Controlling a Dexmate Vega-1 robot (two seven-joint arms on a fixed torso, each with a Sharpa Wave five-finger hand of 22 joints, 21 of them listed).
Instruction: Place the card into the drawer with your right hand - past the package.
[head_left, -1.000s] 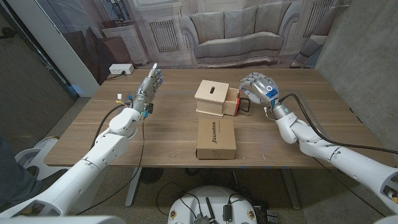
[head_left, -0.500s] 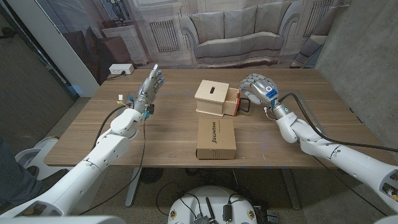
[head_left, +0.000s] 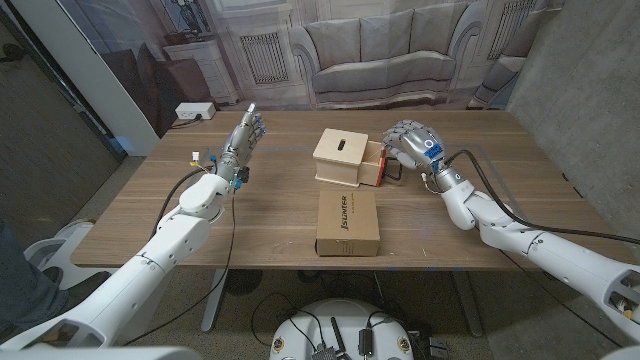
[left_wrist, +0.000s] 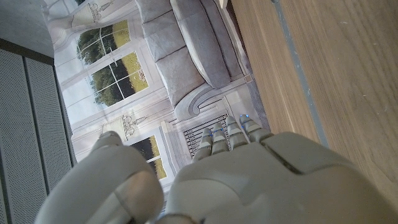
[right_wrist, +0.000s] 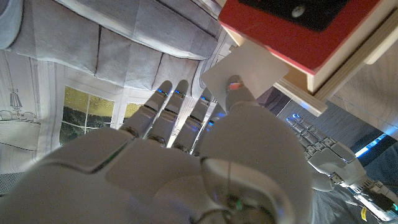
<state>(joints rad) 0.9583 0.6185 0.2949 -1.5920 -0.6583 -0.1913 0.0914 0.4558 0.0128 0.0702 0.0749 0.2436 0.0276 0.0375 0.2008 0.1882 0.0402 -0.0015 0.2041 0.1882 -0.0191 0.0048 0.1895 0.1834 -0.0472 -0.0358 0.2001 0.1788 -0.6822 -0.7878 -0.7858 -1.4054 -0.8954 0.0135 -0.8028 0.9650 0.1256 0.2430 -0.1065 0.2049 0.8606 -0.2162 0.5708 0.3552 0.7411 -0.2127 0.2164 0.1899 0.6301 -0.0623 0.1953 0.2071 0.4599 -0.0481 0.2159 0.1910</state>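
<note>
The right hand (right_wrist: 186, 168) pinches the card (right_wrist: 245, 73), a thin, flat white rectangle, between thumb and fingers (right_wrist: 168, 115); the remaining fingers extend straight beside it. In the right wrist view the card's far edge is at the mouth of the drawer (right_wrist: 298, 31), against its red outer face, which carries a black handle. The drawer frame is pale, smooth wood with square edges.

In the head view the right hand (head_left: 412, 140) is just beside the open drawer (head_left: 374, 163), which projects from the right side of a small light-wood box (head_left: 340, 155) with a dark slot in its top. The package (head_left: 347, 221), a brown cardboard carton with printed lettering on its upper face, lies flat on the desk (head_left: 270, 215) nearer the robot than the box, close to it but apart.

The left hand (head_left: 243, 134) is raised above the left part of the desk, holding nothing, fingers extended and close together. In the left wrist view its smooth grey shell (left_wrist: 205, 180) covers the lower frame.

The desk is wood with a visible grain
</note>
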